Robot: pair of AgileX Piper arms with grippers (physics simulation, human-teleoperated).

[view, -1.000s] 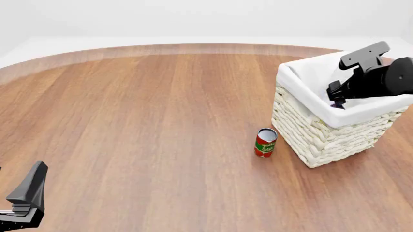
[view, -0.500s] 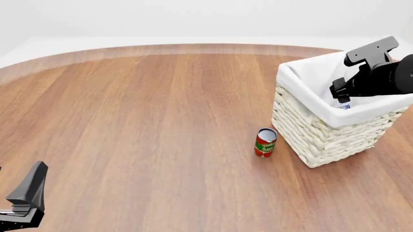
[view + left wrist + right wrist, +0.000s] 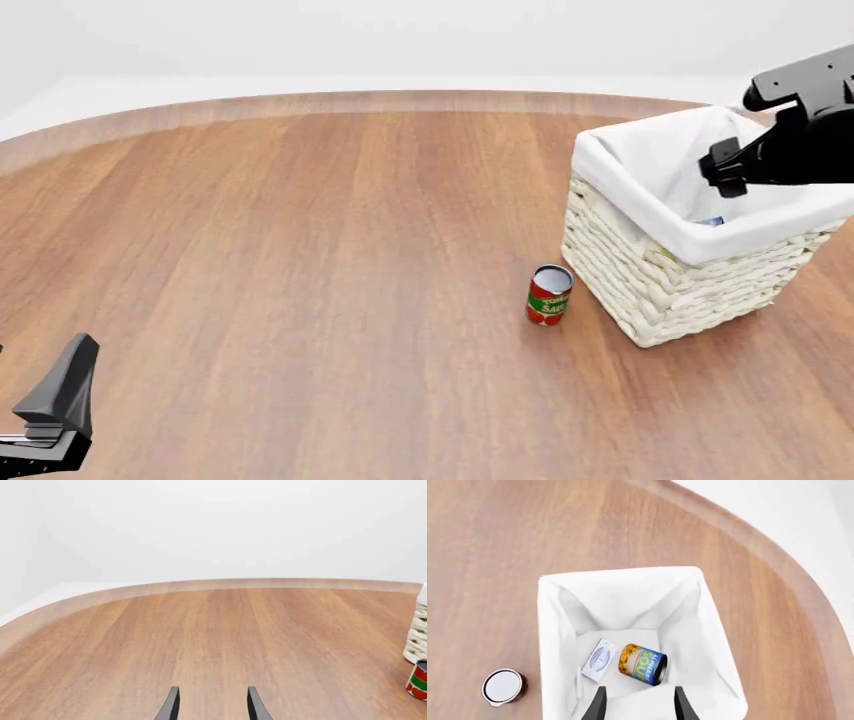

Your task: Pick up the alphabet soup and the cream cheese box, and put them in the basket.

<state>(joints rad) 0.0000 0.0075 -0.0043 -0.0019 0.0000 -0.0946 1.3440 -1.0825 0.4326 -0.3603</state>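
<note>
The right gripper hangs above the basket, and its two dark fingers stand apart with nothing between them, so it is open and empty. Directly under this gripper, on the white cloth floor of the basket, the alphabet soup lies on its side, showing its blue and yellow label. The cream cheese box lies flat just beside the can, and the two seem to touch or nearly touch; I cannot tell which. Both are inside the basket, close to the wall that is nearest to the fingertips in the right wrist view. In the front view only a small blue piece shows over the basket rim, below the right gripper. The tomato sauce can stands upright on the wooden table, outside the basket and just beside its woven wall, well off to the side of the right gripper. The left gripper is low over the table, well apart from the basket, its fingers parted and holding nothing; only bare wood lies before it.
</note>
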